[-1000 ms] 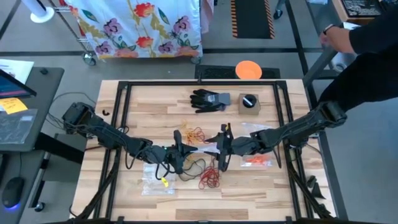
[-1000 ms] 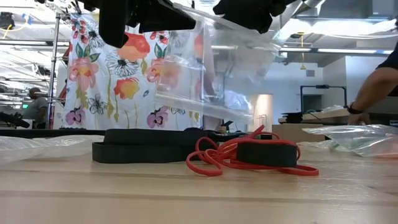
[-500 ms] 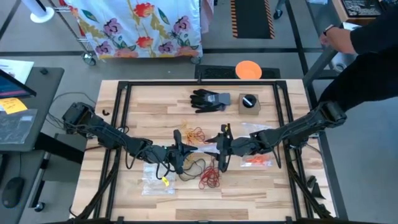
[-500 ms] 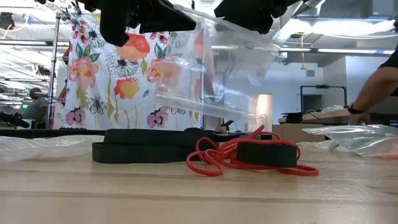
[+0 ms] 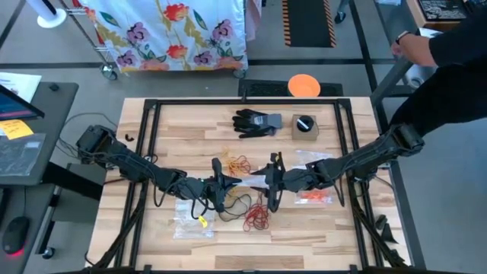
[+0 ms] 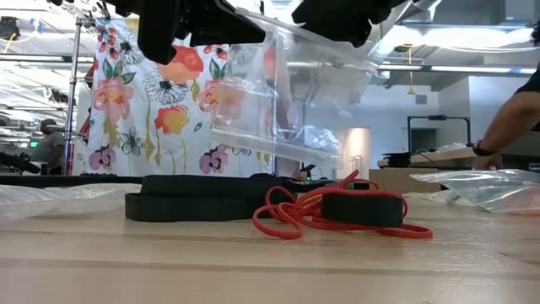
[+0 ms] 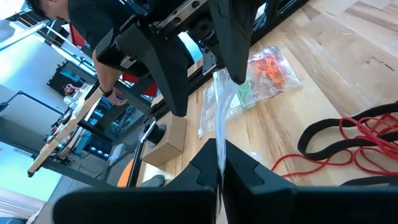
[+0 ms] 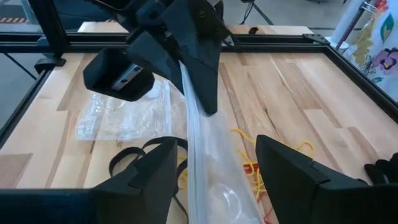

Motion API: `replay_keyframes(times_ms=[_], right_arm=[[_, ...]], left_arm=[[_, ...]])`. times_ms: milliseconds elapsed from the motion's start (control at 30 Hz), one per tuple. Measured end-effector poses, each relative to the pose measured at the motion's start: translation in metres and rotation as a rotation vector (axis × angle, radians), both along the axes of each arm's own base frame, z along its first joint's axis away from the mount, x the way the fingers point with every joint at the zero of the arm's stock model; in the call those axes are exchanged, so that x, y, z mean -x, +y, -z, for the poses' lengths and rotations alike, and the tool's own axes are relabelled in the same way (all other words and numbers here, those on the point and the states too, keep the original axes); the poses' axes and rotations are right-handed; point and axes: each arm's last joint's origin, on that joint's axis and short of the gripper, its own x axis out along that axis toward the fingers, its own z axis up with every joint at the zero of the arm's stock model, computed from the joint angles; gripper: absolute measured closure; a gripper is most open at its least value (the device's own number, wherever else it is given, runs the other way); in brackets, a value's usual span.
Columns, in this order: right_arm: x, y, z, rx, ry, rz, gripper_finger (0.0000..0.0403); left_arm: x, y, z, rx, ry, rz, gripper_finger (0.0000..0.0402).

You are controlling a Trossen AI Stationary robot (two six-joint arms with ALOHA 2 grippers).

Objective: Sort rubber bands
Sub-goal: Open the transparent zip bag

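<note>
Wooden table (image 5: 190, 122), left gripper (image 5: 218, 185) pinching clear bag (image 6: 287, 93), right gripper (image 5: 272, 185) half open.

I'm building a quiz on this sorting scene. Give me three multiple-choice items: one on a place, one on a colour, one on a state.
1. Where does the black glove lie?
A. far side of the table, beside the small box
B. under the left arm
C. on the floor

2. What colour are the rubber bands nearest the low camera?
A. green
B. red
C. white

3. How is the clear bag held?
A. lying loose
B. pinched in the left gripper, right gripper open around it
C. carried by a person

Answers: 1 A, the high view shows it there; 2 B, the low view shows red loops; 3 B, both wrist views show this.
</note>
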Motion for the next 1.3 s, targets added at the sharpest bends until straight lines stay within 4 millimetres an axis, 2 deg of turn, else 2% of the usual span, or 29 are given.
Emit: replay_keyframes(times_ms=[833, 1000, 1300], right_arm=[[0.0, -0.003, 0.001, 0.013, 0.007, 0.027, 0.0186], [0.0, -0.003, 0.001, 0.014, 0.01, 0.028, 0.0186], [0.0, -0.004, 0.001, 0.031, 0.011, 0.045, 0.0186]], left_arm=[[0.0, 0.0, 0.002, -0.008, 0.019, 0.0, 0.0401], [0.0, -0.001, 0.001, 0.053, 0.005, 0.039, 0.0401], [-0.009, -0.008, -0.019, 0.179, -0.016, 0.07, 0.0401]])
